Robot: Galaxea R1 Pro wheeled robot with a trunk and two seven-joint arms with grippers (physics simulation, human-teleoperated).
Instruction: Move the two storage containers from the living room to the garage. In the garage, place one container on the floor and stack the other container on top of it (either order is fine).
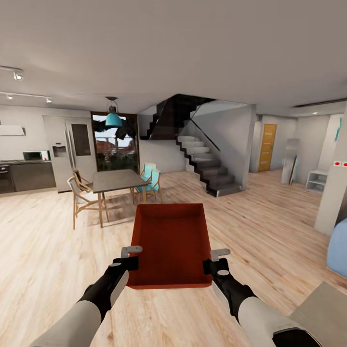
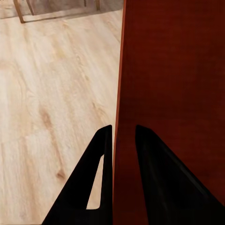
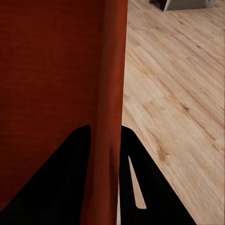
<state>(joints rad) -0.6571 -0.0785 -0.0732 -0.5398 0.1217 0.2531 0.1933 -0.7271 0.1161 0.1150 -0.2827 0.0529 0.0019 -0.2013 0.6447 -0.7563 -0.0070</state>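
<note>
Item: storage container (image 1: 168, 243), red-orange, open-top, empty. Held level above the wood floor (image 1: 43, 250), out in front of the trunk, long axis pointing ahead toward the dining table (image 1: 115, 180).

Left gripper (image 1: 131, 258): clamped on the left wall near the near corner, one finger inside, one outside; confirmed in the left wrist view, left gripper (image 2: 124, 136) astride the thin red wall of the storage container (image 2: 173, 93).

Right gripper (image 1: 219, 260): likewise clamped on the right wall, fingers either side, as at right gripper (image 3: 105, 133) on the storage container (image 3: 51, 65).

Step in hand, judged: carriage toward the garage, probably past the staircase (image 1: 207, 168) toward the orange door (image 1: 266, 147), though route uncertain from here.

Handling notes: keep both arms at matched height and spacing; no spreading or closing of the arms, lest the walls slip from the pinch. Slow turns of the base. Wide berth to the chairs (image 1: 82, 195) and the white pillar (image 1: 332, 193). Bin kept level, low enough for forward sight over it.
</note>
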